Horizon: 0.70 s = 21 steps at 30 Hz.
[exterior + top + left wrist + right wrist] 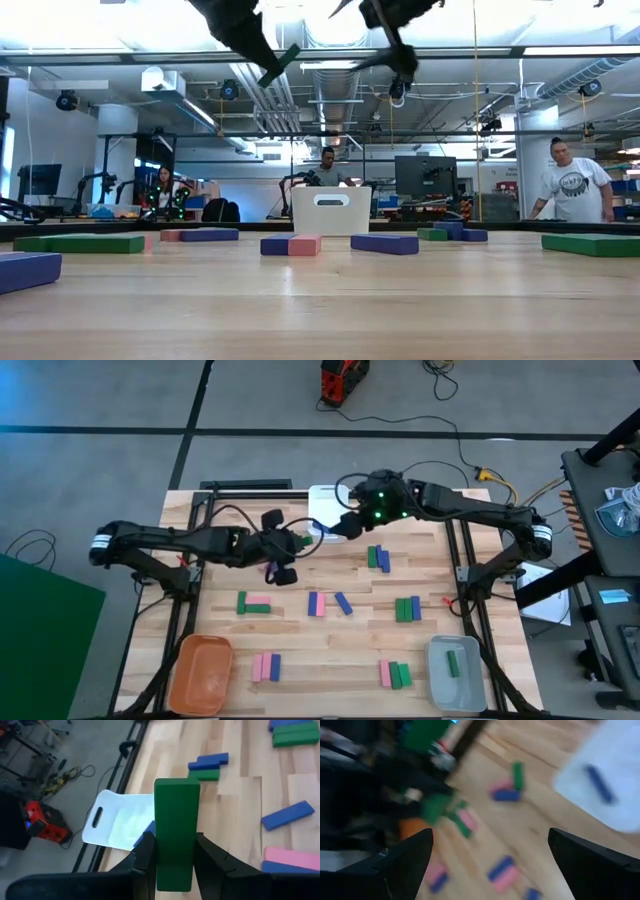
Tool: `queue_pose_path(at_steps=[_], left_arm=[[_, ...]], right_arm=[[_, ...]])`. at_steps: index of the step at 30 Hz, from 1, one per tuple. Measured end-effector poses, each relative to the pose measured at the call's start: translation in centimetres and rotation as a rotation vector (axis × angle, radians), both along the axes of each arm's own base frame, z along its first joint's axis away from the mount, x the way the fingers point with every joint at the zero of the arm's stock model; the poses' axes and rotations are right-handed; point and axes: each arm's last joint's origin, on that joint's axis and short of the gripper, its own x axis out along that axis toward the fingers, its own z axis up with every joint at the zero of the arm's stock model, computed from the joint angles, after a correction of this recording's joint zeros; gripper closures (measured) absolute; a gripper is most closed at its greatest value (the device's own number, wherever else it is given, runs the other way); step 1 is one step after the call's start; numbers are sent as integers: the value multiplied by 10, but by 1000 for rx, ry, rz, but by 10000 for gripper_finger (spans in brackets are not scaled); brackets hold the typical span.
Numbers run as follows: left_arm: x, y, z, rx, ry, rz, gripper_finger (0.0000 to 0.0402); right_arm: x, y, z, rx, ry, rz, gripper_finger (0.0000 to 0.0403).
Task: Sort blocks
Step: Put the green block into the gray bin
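Now | left gripper (175,857) pinching 1 green block (175,830) | right gripper (490,855) spread wide

Grey floor (120,400), ceiling lights (560,50), 3 people behind.

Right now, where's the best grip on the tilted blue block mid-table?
Mid-length on the blue block, fingers across its narrow width, coming straight down. It lies flat and diagonal, both long sides clear of the pink blocks, so rotate the wrist to match.
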Motion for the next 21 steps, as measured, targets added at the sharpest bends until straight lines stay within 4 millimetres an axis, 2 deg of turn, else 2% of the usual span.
queue_pose_path(at_steps=[5, 12, 21], left_arm=[[12, 6, -5, -16, 9, 36, 328], [35, 12, 4, -32, -3, 66, 328], [37, 24, 9, -60, -4, 90, 328]], right_arm=[[4, 0, 6, 17, -69, -11, 16], [9, 1, -1, 30, -42, -23, 16], [5, 7, -10, 48, 62, -26, 17]])
